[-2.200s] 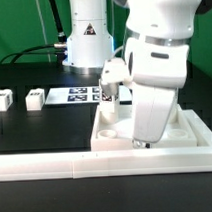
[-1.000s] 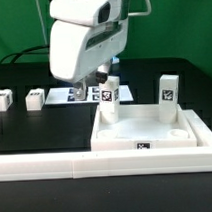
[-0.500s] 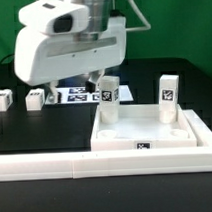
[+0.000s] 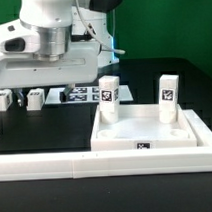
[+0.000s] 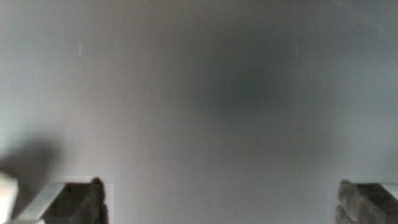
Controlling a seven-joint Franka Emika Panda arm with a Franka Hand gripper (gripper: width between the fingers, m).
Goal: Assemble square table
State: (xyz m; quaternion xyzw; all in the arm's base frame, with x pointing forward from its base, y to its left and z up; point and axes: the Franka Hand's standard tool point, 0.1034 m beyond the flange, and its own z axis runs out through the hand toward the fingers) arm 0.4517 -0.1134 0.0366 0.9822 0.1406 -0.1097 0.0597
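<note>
Toward the exterior view's right of the black worktop (image 4: 45, 132): square table slab (image 4: 145, 132), rim up, tagged edge facing the long border rail (image 4: 57, 168). Holds two legs upright in its far corner pockets, first standing leg (image 4: 109, 96) and second standing leg (image 4: 168, 96), and leaves the near pockets empty. Off to the exterior view's left, well apart from the slab: nearer loose leg (image 4: 35, 98) and farther loose leg (image 4: 3, 98), near the marker board (image 4: 78, 93). Above those, arm body (image 4: 42, 57), its fingertips visible below it.

From the wrist view: pincer (image 5: 226, 205) spread wide, nothing between the fingertips, only blurred grey beyond.

Judging by look: light, stiff moulded plastic, smooth and likely a little slippery, not fragile. Best taken across two flat opposite sides of a loose leg, around mid-height, keeping clear of the end meant for the pocket. Calls for a square, firm squeeze to prevent twisting.
</note>
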